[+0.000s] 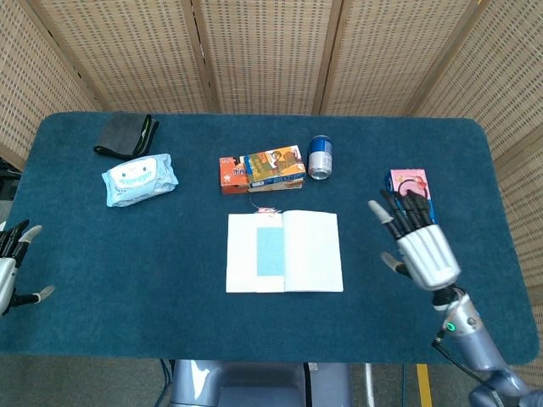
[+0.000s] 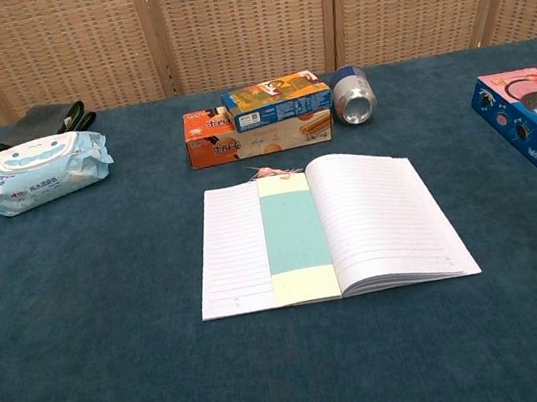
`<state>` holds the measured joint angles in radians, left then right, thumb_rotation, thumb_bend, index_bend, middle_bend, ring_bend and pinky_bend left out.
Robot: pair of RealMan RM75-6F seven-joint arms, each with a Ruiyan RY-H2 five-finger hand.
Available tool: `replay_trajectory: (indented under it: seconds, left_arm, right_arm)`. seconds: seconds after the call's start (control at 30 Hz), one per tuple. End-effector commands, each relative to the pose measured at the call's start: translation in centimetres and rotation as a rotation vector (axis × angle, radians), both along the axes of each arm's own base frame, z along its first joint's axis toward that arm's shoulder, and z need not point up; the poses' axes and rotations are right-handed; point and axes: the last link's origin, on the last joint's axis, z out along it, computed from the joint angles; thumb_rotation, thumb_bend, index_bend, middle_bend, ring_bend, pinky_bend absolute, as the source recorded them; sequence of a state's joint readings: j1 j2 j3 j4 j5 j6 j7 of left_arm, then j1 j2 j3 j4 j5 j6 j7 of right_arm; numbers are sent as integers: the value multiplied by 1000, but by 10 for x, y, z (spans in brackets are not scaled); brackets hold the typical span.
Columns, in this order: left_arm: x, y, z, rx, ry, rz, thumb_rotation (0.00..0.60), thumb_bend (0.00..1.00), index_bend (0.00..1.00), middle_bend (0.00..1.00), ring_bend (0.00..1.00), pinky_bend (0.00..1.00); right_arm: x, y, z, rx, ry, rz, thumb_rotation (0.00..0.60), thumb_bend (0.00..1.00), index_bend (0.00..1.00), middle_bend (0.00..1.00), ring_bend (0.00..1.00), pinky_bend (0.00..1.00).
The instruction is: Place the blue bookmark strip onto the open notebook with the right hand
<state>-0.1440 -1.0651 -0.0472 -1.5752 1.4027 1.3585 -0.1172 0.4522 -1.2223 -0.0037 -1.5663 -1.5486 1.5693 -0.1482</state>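
The open notebook (image 1: 285,252) (image 2: 372,216) lies flat in the middle of the table. The blue bookmark strip (image 1: 269,251) (image 2: 295,228) rests lengthwise on its left page beside the spine, with nothing touching it. My right hand (image 1: 416,242) hovers well to the right of the notebook in the head view, fingers spread and empty, partly over the cookie box. The chest view does not show it. My left hand (image 1: 10,267) sits at the far left table edge, fingers apart, holding nothing.
Behind the notebook stand stacked snack boxes (image 1: 263,169) (image 2: 259,122) and a blue can (image 1: 320,157) (image 2: 353,95). A wet-wipes pack (image 1: 140,179) (image 2: 42,170) and a dark pouch (image 1: 125,135) lie at the back left. A blue cookie box (image 2: 532,120) lies to the right.
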Motion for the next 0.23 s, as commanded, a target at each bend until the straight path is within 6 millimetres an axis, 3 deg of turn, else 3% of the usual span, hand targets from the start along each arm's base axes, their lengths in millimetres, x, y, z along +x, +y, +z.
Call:
replay_trajectory:
  seconds: [0.03,0.13,0.23]
  left_arm:
    - [1,-7,0,5,-1,-16,600,0,0,0,0,0]
    - [4,-17,-2,5,21,-44,600,0,0,0,0,0]
    - [6,-21,-4,9,32,-55,600,0,0,0,0,0]
  right_arm:
    - [-59,38,20,-63,-63,-177,600,0,0,0,0,0]
    - [-92,72,21,-89,-135,-287,600,0,0,0,0,0]
    - [-96,83,21,-110,-185,-324,600,0,0,0,0,0]
